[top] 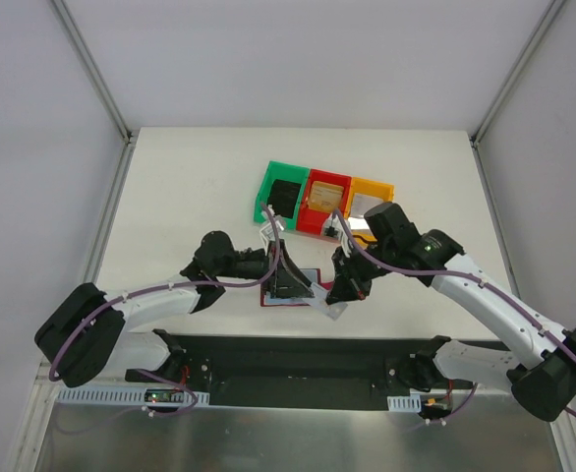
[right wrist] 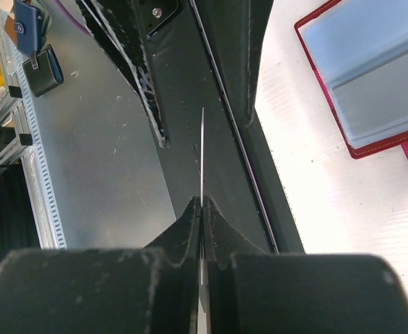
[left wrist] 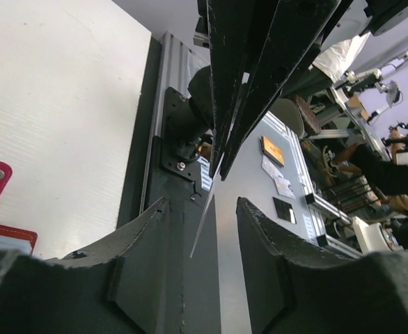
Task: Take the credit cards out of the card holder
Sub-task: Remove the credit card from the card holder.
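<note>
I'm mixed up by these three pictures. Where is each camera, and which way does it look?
Top: above, behind the arms, looking down on the table; left arm and right arm show.
Left wrist: faces the table's near edge; open left gripper shows.
Right wrist: faces the same edge; right gripper, shut on a card, shows.
Shared: both wrist views show card and wallet.

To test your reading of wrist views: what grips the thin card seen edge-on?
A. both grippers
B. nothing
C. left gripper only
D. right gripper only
D: the right gripper is shut on the card, while the left gripper stands open on either side of it.
</note>
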